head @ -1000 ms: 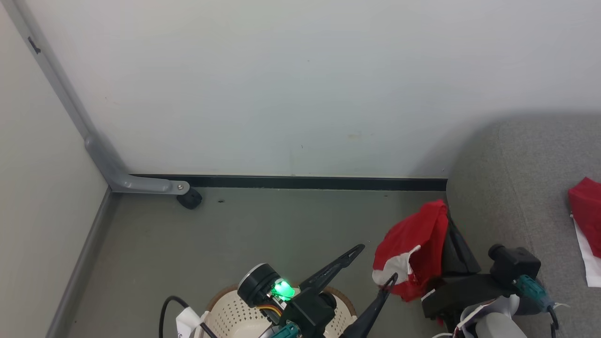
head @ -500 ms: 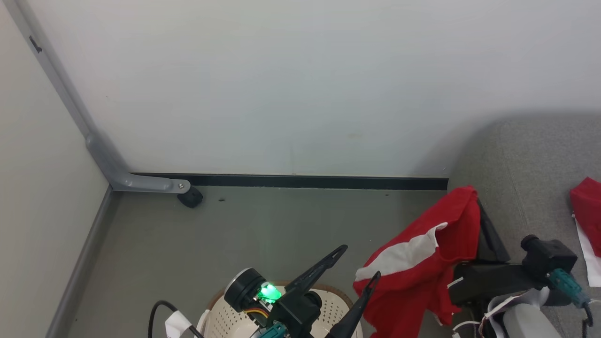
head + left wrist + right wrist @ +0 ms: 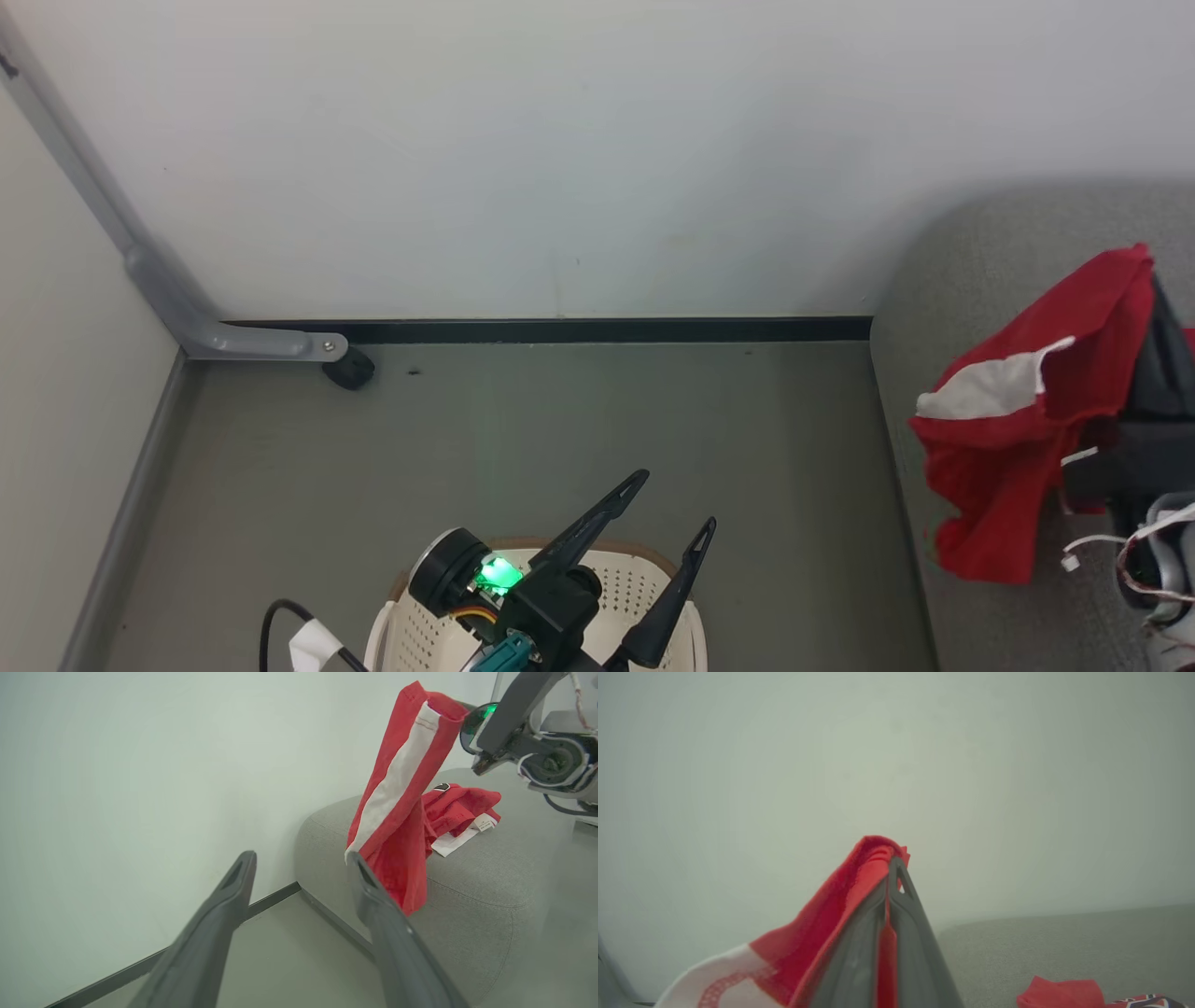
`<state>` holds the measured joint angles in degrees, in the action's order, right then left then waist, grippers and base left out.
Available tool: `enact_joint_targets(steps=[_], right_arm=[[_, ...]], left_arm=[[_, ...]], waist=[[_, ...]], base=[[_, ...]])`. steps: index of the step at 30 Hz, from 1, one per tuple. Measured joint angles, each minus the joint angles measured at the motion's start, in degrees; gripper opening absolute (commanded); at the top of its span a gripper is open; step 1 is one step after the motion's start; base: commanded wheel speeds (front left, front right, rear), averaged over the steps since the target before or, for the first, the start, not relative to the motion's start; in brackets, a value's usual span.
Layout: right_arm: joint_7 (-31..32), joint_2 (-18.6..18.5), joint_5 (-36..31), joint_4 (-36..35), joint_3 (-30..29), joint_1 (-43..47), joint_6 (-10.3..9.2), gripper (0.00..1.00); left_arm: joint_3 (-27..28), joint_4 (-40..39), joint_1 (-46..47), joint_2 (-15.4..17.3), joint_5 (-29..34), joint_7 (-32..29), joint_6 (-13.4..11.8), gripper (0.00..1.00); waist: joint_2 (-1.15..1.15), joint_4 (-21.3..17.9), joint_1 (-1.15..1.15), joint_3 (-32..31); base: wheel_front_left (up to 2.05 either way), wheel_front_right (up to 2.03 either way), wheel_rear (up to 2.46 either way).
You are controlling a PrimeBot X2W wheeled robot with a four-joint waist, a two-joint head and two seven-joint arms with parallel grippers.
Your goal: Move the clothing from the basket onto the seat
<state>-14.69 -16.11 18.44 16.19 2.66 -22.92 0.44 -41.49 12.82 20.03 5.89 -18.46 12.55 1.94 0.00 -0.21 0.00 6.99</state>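
Pinched by the right gripper (image 3: 892, 861), the clothing (image 3: 1027, 439) has moved over the seat (image 3: 990, 261). The spread left gripper (image 3: 678, 499) hovers above the basket (image 3: 635, 583).

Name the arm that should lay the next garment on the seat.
Right. The right gripper is shut on a red garment hanging over the seat. The left gripper is open and empty above the basket.
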Motion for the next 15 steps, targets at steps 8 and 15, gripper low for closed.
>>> enact_joint_targets(steps=[8, 15], right_arm=[[0.0, -5.3, -0.2, -1.3, -5.3, -5.3, -0.52, 0.0], [0.1, -9.0, -0.4, -2.9, -7.5, -10.0, -1.04, 0.0]], left_arm=[[0.5, -0.4, 0.0, 0.3, -0.1, 0.2, -0.5, 1.0], [2.2, -0.7, 0.0, 1.6, -0.1, 0.2, -1.2, 1.0]], waist=[[0.0, -0.9, 0.0, 2.9], [0.0, -1.5, 0.0, 6.0]], base=[[0.0, 0.0, 0.0], [0.0, 0.0, 0.0]])
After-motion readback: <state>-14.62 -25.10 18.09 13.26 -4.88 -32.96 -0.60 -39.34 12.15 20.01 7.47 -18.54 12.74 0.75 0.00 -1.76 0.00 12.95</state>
